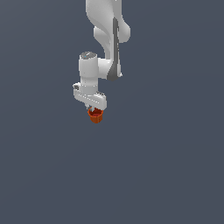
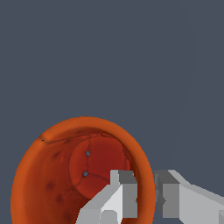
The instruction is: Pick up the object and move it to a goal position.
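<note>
The Franka Panda arm (image 1: 107, 39) reaches down from the top of the exterior view, its white hand directly above the load, against a plain grey-blue ground.

The gripper (image 1: 95, 109) is closed narrowly on the wall of the orange-red cup (image 1: 96, 115). In the wrist view, one finger (image 2: 118, 197) stands inside the cup (image 2: 52, 175), against the inner face of the rim, and the other (image 2: 173, 194) sits just outside it, with the rim pinched between them. The hold is on one side of the wall, not around the whole body.

The cup hangs immediately below the hand, mouth upward toward the wrist, its darker red floor visible from above. Its long axis runs roughly in line with the fingers, near vertical.

Whether the cup rests on a surface or is lifted clear cannot be told; no shadow or contact line is discernible. No goal marker appears in either view.

Judgement: with an off-centre wall grip, the cup could pivot about the fingers during transport; smooth travel is advised.
</note>
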Tool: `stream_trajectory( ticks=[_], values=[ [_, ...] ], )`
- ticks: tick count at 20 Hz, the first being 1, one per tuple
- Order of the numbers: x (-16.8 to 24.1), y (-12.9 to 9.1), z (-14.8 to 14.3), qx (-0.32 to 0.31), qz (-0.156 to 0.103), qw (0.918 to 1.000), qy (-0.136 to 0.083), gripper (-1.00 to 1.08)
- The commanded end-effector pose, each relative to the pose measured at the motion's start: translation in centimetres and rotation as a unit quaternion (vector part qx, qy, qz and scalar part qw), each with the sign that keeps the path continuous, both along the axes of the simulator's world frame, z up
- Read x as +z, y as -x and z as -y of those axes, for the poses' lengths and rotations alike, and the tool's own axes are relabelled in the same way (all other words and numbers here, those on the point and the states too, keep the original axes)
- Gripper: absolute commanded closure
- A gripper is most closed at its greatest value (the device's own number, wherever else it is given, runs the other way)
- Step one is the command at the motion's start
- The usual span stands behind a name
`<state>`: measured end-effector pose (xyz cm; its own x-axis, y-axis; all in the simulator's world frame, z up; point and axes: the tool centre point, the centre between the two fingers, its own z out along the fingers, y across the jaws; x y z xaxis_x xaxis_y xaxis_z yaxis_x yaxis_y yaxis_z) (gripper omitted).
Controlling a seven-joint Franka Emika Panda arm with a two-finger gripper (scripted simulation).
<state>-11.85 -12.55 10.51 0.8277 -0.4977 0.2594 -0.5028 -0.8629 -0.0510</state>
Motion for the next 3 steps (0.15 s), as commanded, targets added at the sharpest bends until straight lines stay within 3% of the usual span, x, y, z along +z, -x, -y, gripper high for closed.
stream_trajectory(
  ticks=[1,3],
  values=[
    [0.37,0.25,0.06,0.000,0.001,1.0000,0.000,1.08],
    [0.44,0.28,0.08,0.000,0.001,1.0000,0.000,1.08]
  ],
)
